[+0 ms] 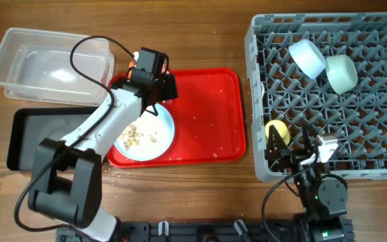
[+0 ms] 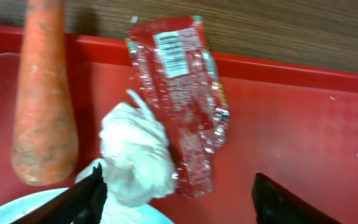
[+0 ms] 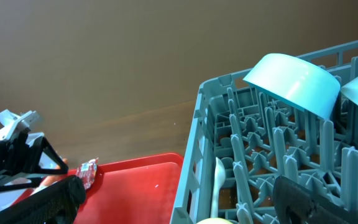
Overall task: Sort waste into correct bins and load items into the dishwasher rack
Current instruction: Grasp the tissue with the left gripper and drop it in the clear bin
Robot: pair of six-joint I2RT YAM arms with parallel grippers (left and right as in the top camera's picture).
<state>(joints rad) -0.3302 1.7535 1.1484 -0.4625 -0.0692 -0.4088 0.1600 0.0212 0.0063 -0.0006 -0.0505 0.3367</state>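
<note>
overhead looks straight down from high up and takes in the whole table: clear tub (image 1: pixel 46 64) and black tray (image 1: pixel 27 138) at left, red tray (image 1: pixel 210 114) in the middle, grey rack (image 1: pixel 341 101) at right. left wrist is very close above the red tray's top rim, angled down, with carrot (image 2: pixel 42 99), wrapper (image 2: pixel 182 99) and tissue (image 2: pixel 132 155) filling the frame. right wrist sits low at the rack's left side, looking roughly level across it, and catches the same wrapper and red tray at lower left of its frame; overhead covers that tray too.
</note>
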